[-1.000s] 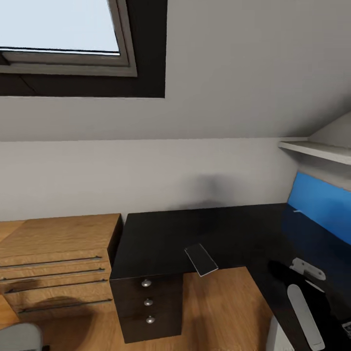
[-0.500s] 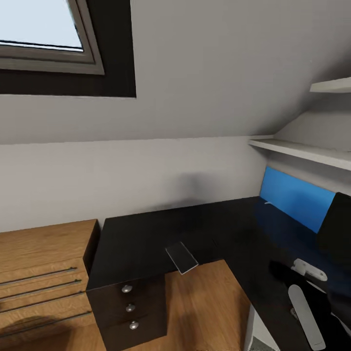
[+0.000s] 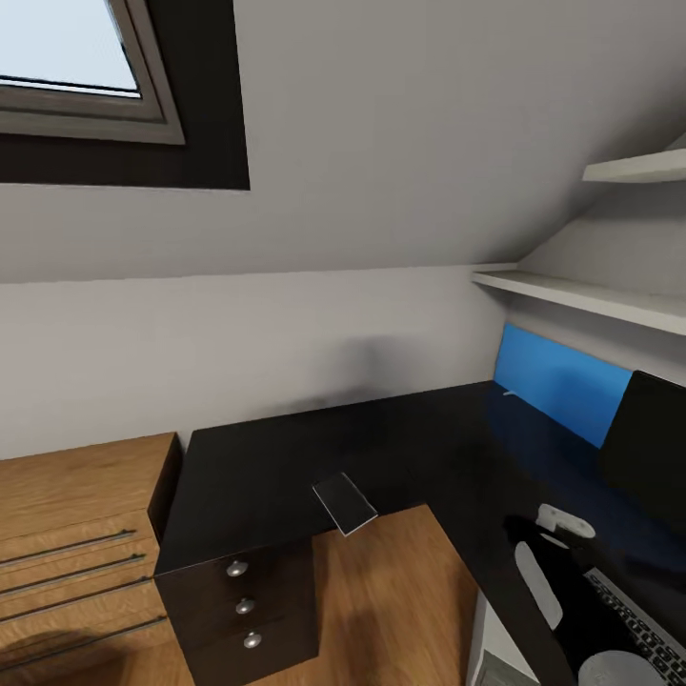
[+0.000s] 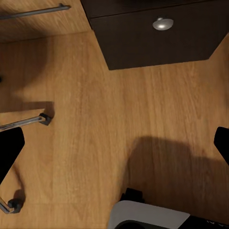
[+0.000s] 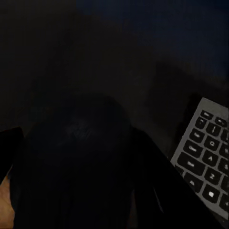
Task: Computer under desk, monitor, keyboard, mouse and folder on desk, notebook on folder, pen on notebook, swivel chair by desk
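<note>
- Head view: notebook overhangs the black tabletop edge; keyboard at 4 o'clock; a knock could drop the notebook.
- Left wrist view: left hand spread wide over floor, holding nothing.
- Right wrist view: keyboard beside a dark mass; right hand's state: cannot tell.

A glossy black L-shaped table wraps a bedroom corner, a small dark-grey notebook lying at its inner edge, overhanging slightly; on the right wing sit a grey-framed keyboard and a black monitor, above light wood floor
</note>
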Available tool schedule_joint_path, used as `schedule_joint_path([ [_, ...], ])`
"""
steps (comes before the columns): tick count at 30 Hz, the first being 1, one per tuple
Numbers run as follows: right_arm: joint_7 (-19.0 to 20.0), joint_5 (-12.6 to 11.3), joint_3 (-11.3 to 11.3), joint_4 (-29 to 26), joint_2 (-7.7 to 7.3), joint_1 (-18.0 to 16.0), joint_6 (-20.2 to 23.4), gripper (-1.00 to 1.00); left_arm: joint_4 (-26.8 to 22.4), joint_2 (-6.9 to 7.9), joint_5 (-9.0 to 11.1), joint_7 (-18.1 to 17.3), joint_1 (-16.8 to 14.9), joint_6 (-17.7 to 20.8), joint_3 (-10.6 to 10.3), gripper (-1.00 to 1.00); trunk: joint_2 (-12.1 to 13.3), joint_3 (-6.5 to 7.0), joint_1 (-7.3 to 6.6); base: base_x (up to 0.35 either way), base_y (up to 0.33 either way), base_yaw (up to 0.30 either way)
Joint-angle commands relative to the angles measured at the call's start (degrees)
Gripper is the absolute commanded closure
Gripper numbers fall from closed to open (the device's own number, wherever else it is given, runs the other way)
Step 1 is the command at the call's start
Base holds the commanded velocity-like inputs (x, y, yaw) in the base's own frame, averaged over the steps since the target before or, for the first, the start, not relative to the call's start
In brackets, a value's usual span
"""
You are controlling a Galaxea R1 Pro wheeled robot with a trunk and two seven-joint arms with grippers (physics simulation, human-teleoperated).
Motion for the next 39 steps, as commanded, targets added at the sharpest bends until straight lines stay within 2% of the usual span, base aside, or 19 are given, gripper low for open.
schedule_joint_path([
  [1, -0.42, 2.85, 2.33, 15.46, 0.42, -8.76, -6.18, 1.0, -0.05, -0.07, -0.21, 0.06, 0.0, -0.09, 0.23, -1.0, -0.11, -0.11, 0.02, 0.0, 0.0, 0.0],
  [3, -0.44, 4.39, 3.52, 21.81, 1.46, -11.68, -9.26, 1.0, -0.05, -0.07, -0.21, 0.08, 0.0, -0.1, 0.23, -1.0, -0.11, -0.11, 0.02, 0.0, 0.0, 0.0],
  [4, -0.54, 8.5, 4.3, 31.52, 2.68, -15.77, -15.52, 1.0, -0.05, -0.07, -0.21, 0.09, 0.0, -0.15, 0.23, -1.0, -0.11, -0.11, 0.02, 0.0, 0.0, 0.0],
  [12, -0.67, 9.28, 4.07, 34.33, 2.96, -16.94, -19.03, 1.0, -0.05, -0.07, -0.2, 0.09, 0.0, -0.17, 0.27, -1.0, -0.11, -0.11, 0.02, 0.047, 0.0, 0.0],
  [16, -0.68, 8.78, 3.76, 35.65, 2.9, -16.99, -23.31, 1.0, -0.05, -0.07, -0.16, 0.09, 0.0, -0.17, 0.3, -1.0, -0.11, -0.11, 0.02, 0.265, 0.0, 0.0],
  [19, -0.68, 6.88, 3.27, 37.14, 2.86, -17.0, -27.54, 1.0, -0.05, -0.07, -0.14, 0.09, 0.0, -0.17, 0.31, -1.0, -0.11, -0.11, 0.02, 0.307, 0.0, 0.0],
  [23, -0.68, -0.1, 1.41, 38.04, 2.95, -17.0, -30.22, 1.0, -0.05, -0.07, -0.2, 0.09, 0.0, -0.17, 0.29, -1.0, -0.11, -0.11, 0.02, 0.274, 0.0, 0.0],
  [25, -0.77, -2.19, 1.03, 38.16, 2.98, -17.0, -30.51, 1.0, -0.05, -0.07, -0.21, 0.09, 0.0, -0.17, 0.27, -1.0, -0.11, -0.11, 0.02, 0.13, 0.0, 0.0],
  [29, -1.25, -4.41, 0.33, 38.24, 2.95, -17.01, -30.68, 1.0, -0.07, -0.07, -0.21, 0.09, 0.0, -0.17, 0.25, -1.0, -0.11, -0.11, 0.02, 0.055, 0.0, 0.0],
  [34, -4.71, -6.01, -0.96, 38.23, 2.84, -16.99, -31.02, 1.0, -0.22, -0.07, -0.15, 0.09, 0.0, -0.21, 0.23, -1.0, -0.11, -0.11, 0.02, 0.013, 0.0, 0.0],
  [35, -6.09, -6.28, -1.72, 38.2, 2.74, -17.0, -31.15, 1.0, -0.3, -0.07, -0.14, 0.2, 0.0, -0.24, 0.23, -1.0, -0.11, -0.11, 0.02, 0.002, 0.0, 0.0],
  [39, -6.64, -6.31, -4.43, 38.16, 2.76, -16.97, -31.24, 1.0, -0.37, -0.01, -0.1, 0.25, 0.0, -0.25, 0.26, -1.0, -0.11, -0.11, 0.02, 0.0, 0.0, 0.0],
])
